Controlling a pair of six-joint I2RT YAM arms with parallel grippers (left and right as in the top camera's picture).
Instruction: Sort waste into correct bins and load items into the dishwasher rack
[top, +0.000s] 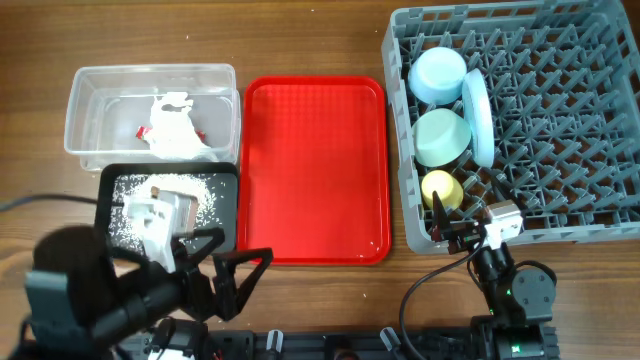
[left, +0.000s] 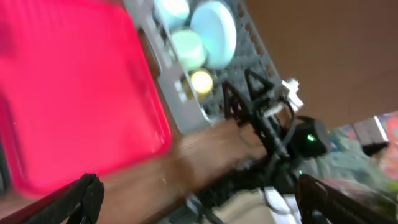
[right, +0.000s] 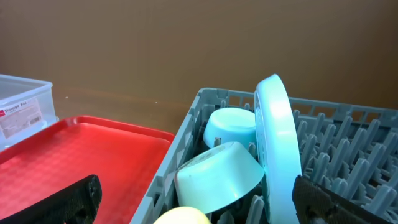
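The grey dishwasher rack (top: 560, 130) at the right holds the light blue bowl (top: 437, 75), the light blue plate (top: 477, 118) on edge, the mint-green bowl (top: 441, 137) and the yellow cup (top: 441, 188) along its left side. A crumpled napkin (top: 175, 128) and a red wrapper (top: 145, 131) lie in the clear tub (top: 85, 110). Rice grains (top: 205, 195) are scattered in the black tray (top: 225, 205). My left gripper (top: 246, 248) hangs open and empty at the black tray's front right corner. My right gripper (top: 452, 222) stands open and empty at the rack's front left corner, facing the mint bowl (right: 217, 177) and plate (right: 277, 143).
A red serving tray (top: 315, 170) lies between the bins and the rack, with nothing on it. My left arm's wrist covers part of the black tray. The left wrist view is blurred and shows the red tray (left: 74, 93), the rack (left: 168, 74) and my right arm (left: 267, 124).
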